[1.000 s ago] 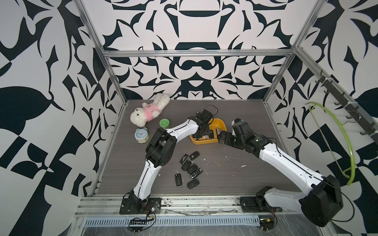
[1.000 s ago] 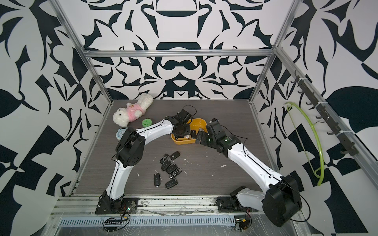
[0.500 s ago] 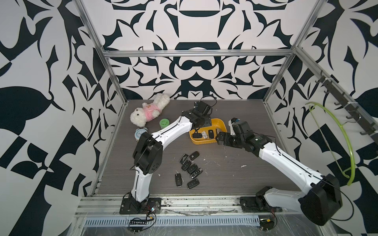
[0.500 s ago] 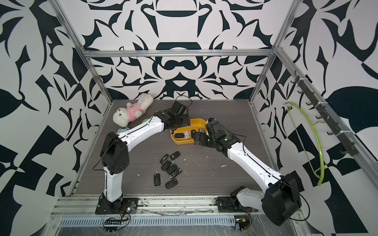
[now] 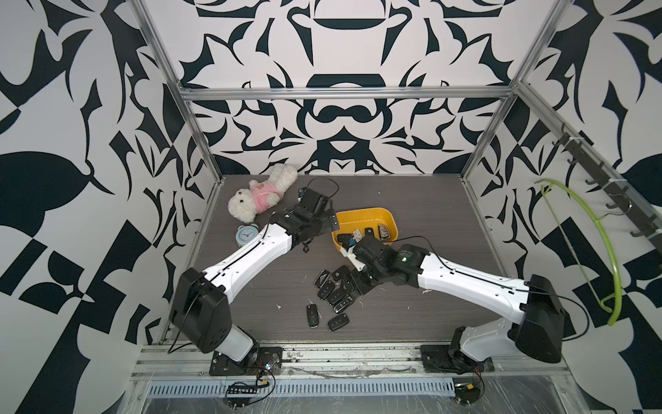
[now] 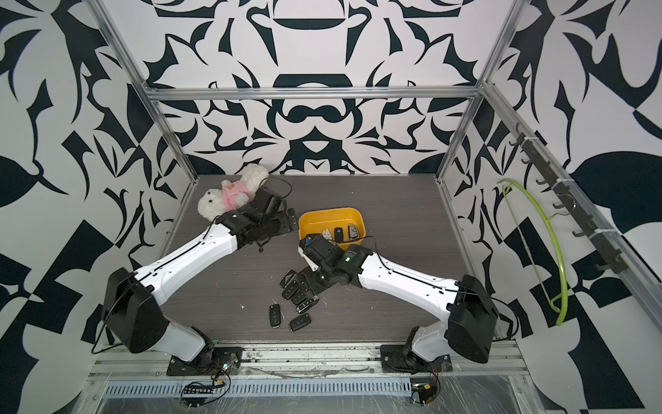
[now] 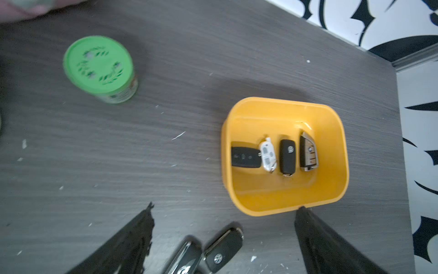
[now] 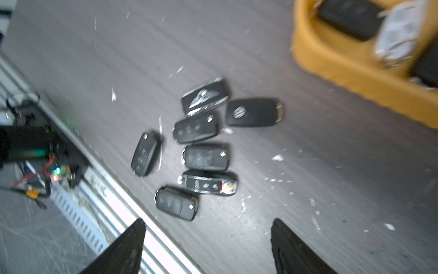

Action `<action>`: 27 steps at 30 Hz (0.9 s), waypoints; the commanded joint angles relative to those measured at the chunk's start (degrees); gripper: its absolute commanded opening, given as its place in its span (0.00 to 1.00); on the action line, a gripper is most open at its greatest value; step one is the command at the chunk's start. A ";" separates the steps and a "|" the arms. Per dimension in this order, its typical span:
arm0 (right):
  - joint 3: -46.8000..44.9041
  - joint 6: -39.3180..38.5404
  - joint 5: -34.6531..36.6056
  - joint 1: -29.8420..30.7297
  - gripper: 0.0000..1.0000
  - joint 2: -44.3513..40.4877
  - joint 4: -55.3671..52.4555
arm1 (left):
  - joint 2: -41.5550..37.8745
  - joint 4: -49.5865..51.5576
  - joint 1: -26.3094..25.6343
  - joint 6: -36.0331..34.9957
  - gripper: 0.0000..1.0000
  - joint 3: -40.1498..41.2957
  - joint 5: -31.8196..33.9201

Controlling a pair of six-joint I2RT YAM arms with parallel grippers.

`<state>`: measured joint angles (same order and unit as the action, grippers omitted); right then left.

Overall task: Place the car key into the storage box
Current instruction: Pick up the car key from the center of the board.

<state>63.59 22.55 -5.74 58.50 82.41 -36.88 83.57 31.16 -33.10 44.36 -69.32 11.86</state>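
Observation:
The yellow storage box (image 5: 361, 218) (image 6: 329, 218) stands at the middle back of the table. Several car keys lie in a row on its floor: a black one (image 7: 245, 157), a white one (image 7: 267, 156), another black one (image 7: 288, 156) and a silver one (image 7: 308, 153). My left gripper (image 5: 329, 220) (image 7: 226, 208) hangs open and empty just left of the box. Several more black car keys (image 5: 331, 292) (image 8: 203, 156) lie in a loose pile nearer the front. My right gripper (image 5: 353, 285) (image 8: 208, 220) hovers at the pile's right edge, open, with nothing between its fingers.
A white teddy in pink (image 5: 263, 195) lies at the back left, with a small alarm clock (image 5: 247, 234) in front of it. A round green jar (image 7: 99, 68) stands left of the box. A green hanger (image 5: 591, 243) hangs on the right wall rail.
My left gripper opened, left a black key in the box and drew back to the left. My right gripper swung from beside the box down toward the key pile.

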 commanded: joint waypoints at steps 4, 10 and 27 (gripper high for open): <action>1.52 -4.44 0.34 7.79 0.80 3.71 -1.87 | -12.64 0.53 10.84 3.26 0.99 10.24 -7.60; 0.34 -3.20 -6.65 9.61 0.80 8.74 -0.91 | -17.28 1.00 12.98 3.74 0.99 14.14 -7.80; 1.11 -2.95 -6.93 9.64 0.88 17.87 1.05 | -16.82 -1.45 13.05 6.82 0.99 14.87 -10.35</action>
<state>63.40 20.73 -12.84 68.07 100.18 -36.42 67.13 30.06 -20.25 51.00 -54.08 2.09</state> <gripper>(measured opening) 0.883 0.993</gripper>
